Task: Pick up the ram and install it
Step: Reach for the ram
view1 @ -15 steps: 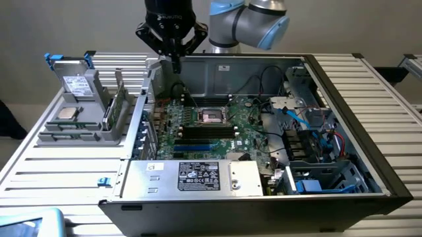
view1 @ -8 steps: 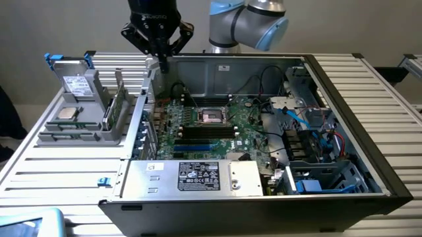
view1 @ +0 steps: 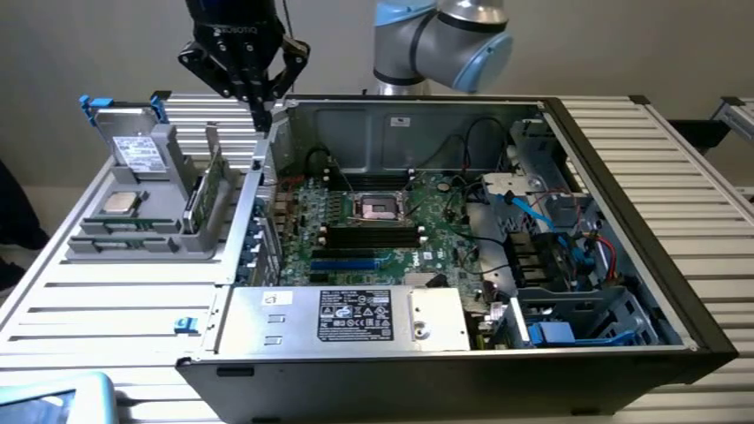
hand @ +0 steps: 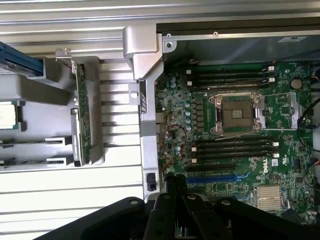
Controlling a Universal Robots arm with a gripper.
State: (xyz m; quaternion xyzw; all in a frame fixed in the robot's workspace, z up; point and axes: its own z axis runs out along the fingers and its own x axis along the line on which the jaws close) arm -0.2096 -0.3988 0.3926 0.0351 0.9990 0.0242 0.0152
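The long, narrow green circuit-board ram stick (view1: 207, 190) stands on its long edge in a slot of the grey plastic parts holder (view1: 147, 243). The holder sits on the ribbed pale metal counter (view1: 106, 300), toward the counter's edge on the exterior view's left and just beside the open black computer case (view1: 412, 389). The black two-fingered pincer (view1: 261, 108) hangs above the case wall nearest the holder, its fingers drawn together with nothing between them. The ram lies lower, toward the exterior view's left, apart from the tips and untouched.

The exterior view takes in the blue-and-silver robot arm (view1: 442, 35) behind the case and the silver power supply box with a white label (view1: 342, 316) along the case's near side. It also shows the boxy grey drive with blue tabs (view1: 132, 146) standing upright in the holder, and the small square silver processor chip (view1: 122, 203) lying flat there.

The wrist view looks down past the pincer (hand: 175, 182) onto the green motherboard (hand: 170, 120) — here the ram (hand: 82, 115) reads as a thin green strip seen edge-on. Rows of black memory slots (hand: 232, 147) lie on either side of the square metal processor socket (hand: 237, 112), with a blue slot (hand: 212, 177) beside them.
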